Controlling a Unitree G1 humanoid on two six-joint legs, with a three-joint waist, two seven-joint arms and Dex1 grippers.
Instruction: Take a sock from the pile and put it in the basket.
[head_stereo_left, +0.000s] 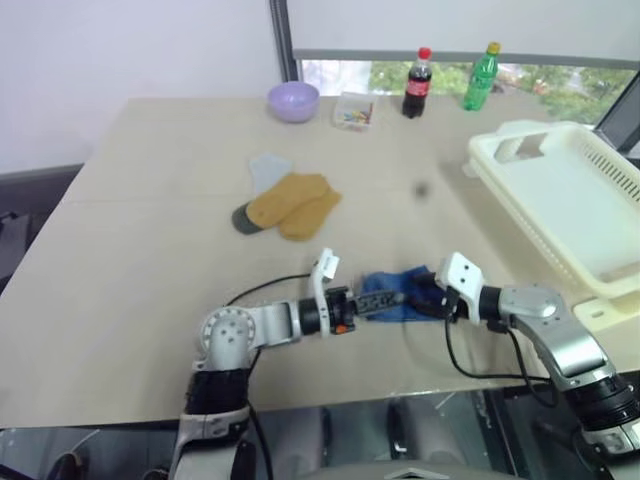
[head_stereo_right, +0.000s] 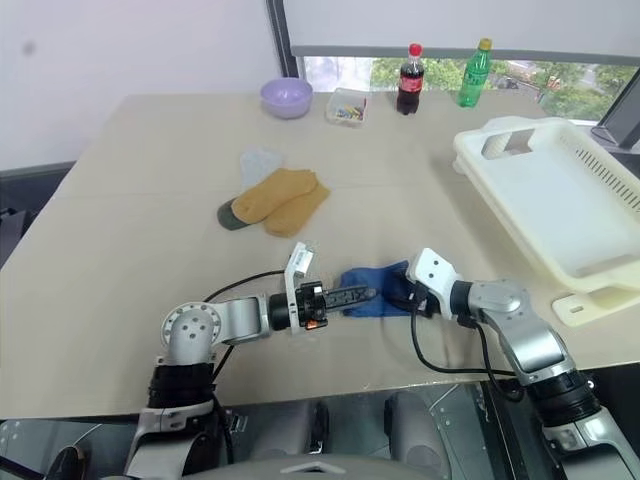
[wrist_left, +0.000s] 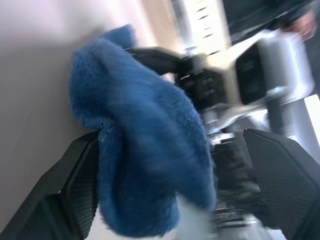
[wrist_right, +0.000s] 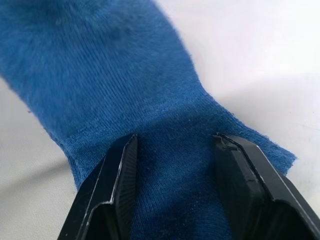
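I log: basket (head_stereo_left: 560, 190) holds nothing; right hand (head_stereo_left: 425, 297) part-open at blue sock (head_stereo_left: 392, 296); left hand (head_stereo_left: 372, 303) spread wide around it.

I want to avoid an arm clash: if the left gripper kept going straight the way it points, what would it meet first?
The blue sock: the left gripper, open, points toward the robot's right with the sock already between its fingers. Just beyond, probably, comes the right gripper, part-open at the same sock.

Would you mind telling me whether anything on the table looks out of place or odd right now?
One thing: the blue sock lies apart from the mustard socks, near the table's front edge, with the right gripper part-open at one end and the left gripper's open jaws around the other. Nothing looks spilled or damaged.
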